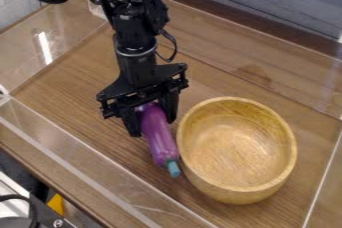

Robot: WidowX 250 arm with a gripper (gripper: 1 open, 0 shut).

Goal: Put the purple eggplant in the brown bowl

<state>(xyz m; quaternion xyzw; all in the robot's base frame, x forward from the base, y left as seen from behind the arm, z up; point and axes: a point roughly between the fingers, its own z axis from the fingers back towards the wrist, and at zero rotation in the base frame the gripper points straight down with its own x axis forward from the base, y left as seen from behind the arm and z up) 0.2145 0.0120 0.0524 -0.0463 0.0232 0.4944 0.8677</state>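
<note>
The purple eggplant (pixel 160 142) lies on the wooden table just left of the brown bowl (pixel 235 149), its teal stem tip pointing toward the near edge. My gripper (pixel 150 118) points straight down over the eggplant's upper end, with its black fingers shut on that end. The eggplant still rests on the table, its lower end close against the bowl's outer wall. The bowl's hollow holds nothing.
The wooden table (pixel 80 82) is ringed by clear acrylic walls (pixel 80 177) on the near and left sides. A raised edge runs along the back of the table. The black arm (pixel 127 22) rises toward the upper left.
</note>
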